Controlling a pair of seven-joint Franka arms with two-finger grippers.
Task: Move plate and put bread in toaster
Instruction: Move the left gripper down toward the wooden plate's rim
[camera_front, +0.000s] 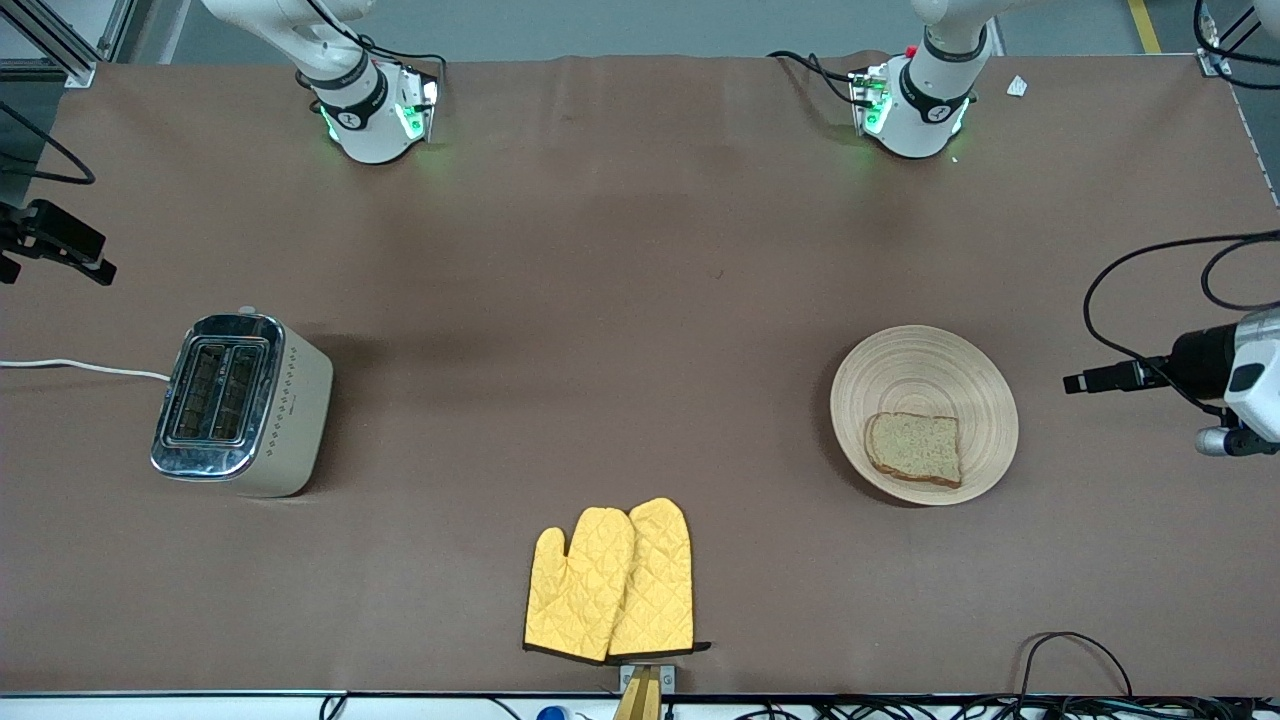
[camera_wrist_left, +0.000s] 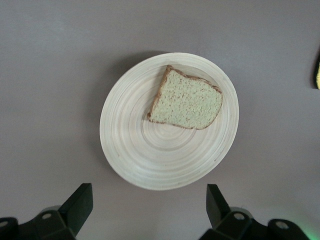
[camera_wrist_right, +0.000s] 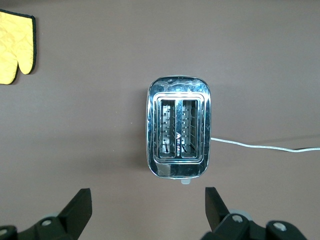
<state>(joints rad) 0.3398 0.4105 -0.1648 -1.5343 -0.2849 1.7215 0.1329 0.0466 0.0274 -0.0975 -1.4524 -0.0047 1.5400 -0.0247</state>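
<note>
**A:** So where's everything sitting? The plate (camera_front: 924, 413) is toward the left arm's end of the tabletop (camera_front: 620, 300), flat on the brown cover, with the bread (camera_front: 914, 448) lying in it, off-centre, on the part of the plate nearer the front camera.

**B:** Yep, and the toaster (camera_front: 243, 404) is way over at the right arm's end, well apart from the plate, upright, both slots empty, white power cord (camera_front: 80, 367) trailing off toward the table edge.

**A:** Grippers? The left gripper (camera_wrist_left: 147, 210) is up in the air over the plate, fingers (camera_wrist_left: 77, 205) spread wide, nothing between them.

**B:** Same deal for the right gripper (camera_wrist_right: 147, 210): it hangs over the toaster, fingers (camera_wrist_right: 79, 206) spread apart, holding nothing.

**A:** Also a pair of yellow oven mitts (camera_front: 612, 582) lying flat near the front camera's edge of the tabletop, roughly between toaster and plate, one overlapping the other.
</note>
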